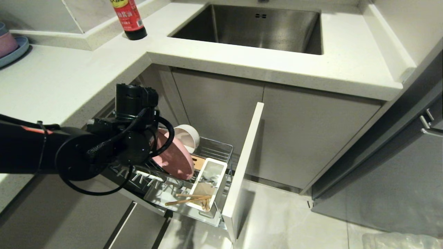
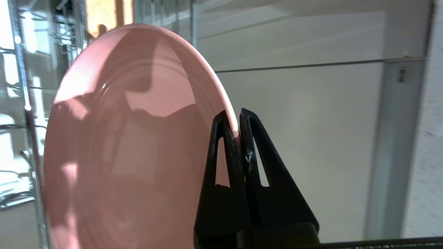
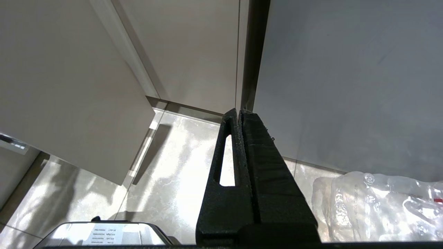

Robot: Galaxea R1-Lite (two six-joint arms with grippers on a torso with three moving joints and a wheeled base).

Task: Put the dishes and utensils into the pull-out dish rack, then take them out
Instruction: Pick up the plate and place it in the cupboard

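The pull-out dish rack stands drawn out below the counter, its pale front panel to the right. The salmon-pink plate stands on edge in it, with my left gripper shut on its rim. Behind the plate leans the cream-white bowl. The wooden chopsticks lie across the white caddy. A silver spoon lies inside the caddy. My right gripper hangs shut and empty above the floor, out of the head view.
A steel sink is set in the white counter. A soy sauce bottle stands at the back. Stacked bowls on a blue plate sit at the far left. Crumpled clear plastic lies on the floor.
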